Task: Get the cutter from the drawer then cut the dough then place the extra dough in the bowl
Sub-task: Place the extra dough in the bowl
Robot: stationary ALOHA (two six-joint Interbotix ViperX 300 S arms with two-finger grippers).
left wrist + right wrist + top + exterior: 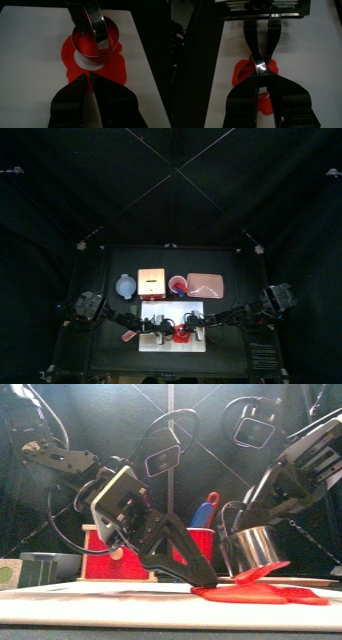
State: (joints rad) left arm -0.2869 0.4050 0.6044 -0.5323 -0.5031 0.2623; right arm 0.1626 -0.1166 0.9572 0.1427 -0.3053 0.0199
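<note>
Nearest me, on the white cutting board [30, 55], lies the red dough [119, 69] with a round hole showing in its middle. My left gripper [90, 79] has its jaws drawn together, tips down on the dough's rim; I cannot tell whether they pinch it. My right gripper [261, 69] is clamped on the cutter [99, 31], which stands over that hole. I judge the cut made, so I should lift the cutter straight up while pinning the ring, then carry the ring gently to the blue-grey bowl [126, 285] at the surface's back left.
</note>
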